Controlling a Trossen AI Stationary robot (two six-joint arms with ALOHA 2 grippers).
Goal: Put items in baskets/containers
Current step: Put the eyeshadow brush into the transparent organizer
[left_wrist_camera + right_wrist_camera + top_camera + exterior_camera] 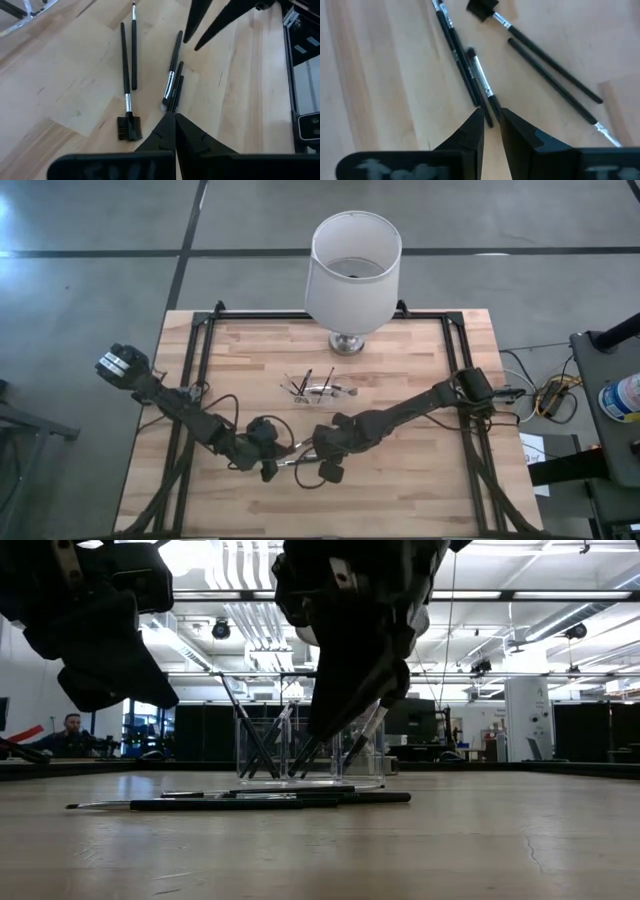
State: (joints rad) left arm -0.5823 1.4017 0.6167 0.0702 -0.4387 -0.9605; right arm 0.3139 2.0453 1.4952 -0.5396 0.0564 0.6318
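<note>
The right claw is positioned low over the wooden tabletop, a little in front of its middle. Its fingers are slightly parted and straddle the end of one thin dark brush; whether they actually grip it cannot be told. Two more dark brushes lie alongside, touching or nearly touching the first.

Two further loose brushes lie near these: a comb-headed brush and a plain dark brush, roughly parallel to each other.

The left claw is clenched, fingers pressed together with nothing between them. Its tip sits just beside the ends of the three brushes lying together, opposite the right claw.

The clear holder stands near the tabletop centre, in front of the white lampshade. Several dark brushes lean inside it.
</note>
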